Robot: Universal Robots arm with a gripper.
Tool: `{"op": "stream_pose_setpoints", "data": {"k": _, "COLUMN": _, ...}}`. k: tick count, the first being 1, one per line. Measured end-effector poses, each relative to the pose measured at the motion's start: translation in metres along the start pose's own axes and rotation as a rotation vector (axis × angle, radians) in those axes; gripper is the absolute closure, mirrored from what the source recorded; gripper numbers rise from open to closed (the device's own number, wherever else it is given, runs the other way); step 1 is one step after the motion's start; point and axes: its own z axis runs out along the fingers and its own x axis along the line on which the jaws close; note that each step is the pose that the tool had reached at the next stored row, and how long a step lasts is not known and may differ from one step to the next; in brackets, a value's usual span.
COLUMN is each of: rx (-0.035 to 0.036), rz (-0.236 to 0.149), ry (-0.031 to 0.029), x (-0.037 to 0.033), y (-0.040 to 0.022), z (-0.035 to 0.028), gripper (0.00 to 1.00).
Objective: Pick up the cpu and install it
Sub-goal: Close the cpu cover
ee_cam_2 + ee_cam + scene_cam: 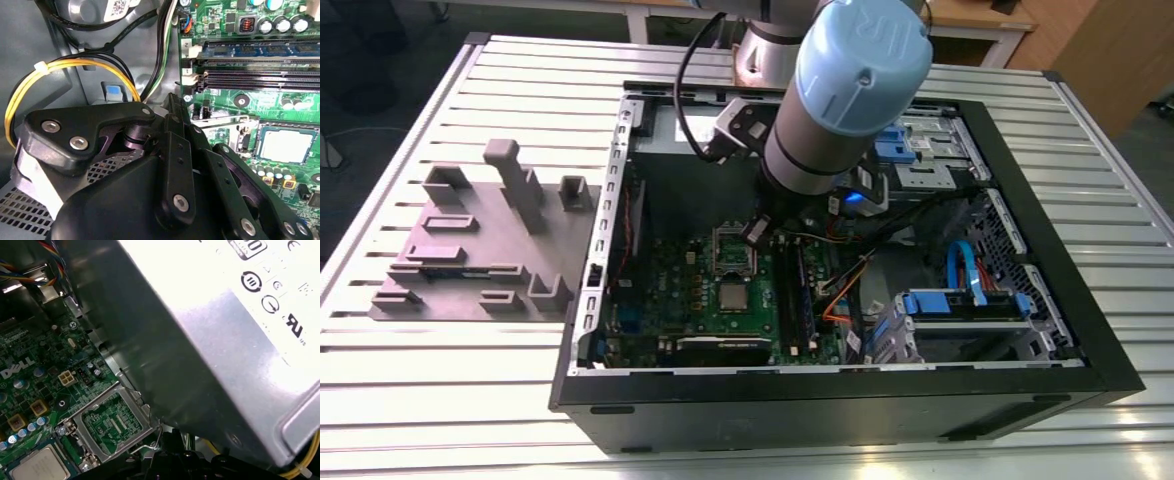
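Observation:
The cpu (734, 296) lies flat in the socket of the green motherboard (680, 290) inside the open computer case, silver top up. It also shows in the second wrist view (285, 145) and the first wrist view (38, 468). The socket's metal frame (113, 423) stands hinged open beside the chip (735, 256). My gripper (758, 235) hangs inside the case just above that raised frame, apart from the cpu. In the second wrist view the gripper (162, 106) looks shut, its tips together with nothing between them.
A grey-purple slotted fixture (480, 250) sits on the slatted table at the exterior view's left. The case walls (594, 260) ring the board. A silver power supply (225, 340), yellow cables (30, 85), memory slots (255, 75) and blue drive caddies (961, 300) crowd the gripper.

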Motion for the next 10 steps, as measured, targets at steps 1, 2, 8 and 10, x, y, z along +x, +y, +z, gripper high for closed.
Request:
{"op": "stream_pose_setpoints", "data": {"k": 1, "rx": 0.0, "rz": 0.0, "ry": 0.0001, "x": 0.0002, "y": 0.0, "z": 0.0003, "gripper": 0.9}}
{"op": "stream_pose_setpoints", "data": {"k": 2, "rx": 0.0001, "rz": 0.0, "ry": 0.0003, "x": 0.0003, "y": 0.0001, "z": 0.0003, "gripper": 0.9}}
{"op": "stream_pose_setpoints", "data": {"k": 8, "rx": 0.0057, "rz": 0.001, "ry": 0.0078, "x": 0.0007, "y": 0.0007, "z": 0.0006, "gripper": 0.9}}
{"op": "stream_pose_setpoints", "data": {"k": 10, "rx": 0.0093, "rz": 0.001, "ry": 0.0127, "x": 0.0006, "y": 0.0009, "z": 0.0001, "gripper": 0.9}}
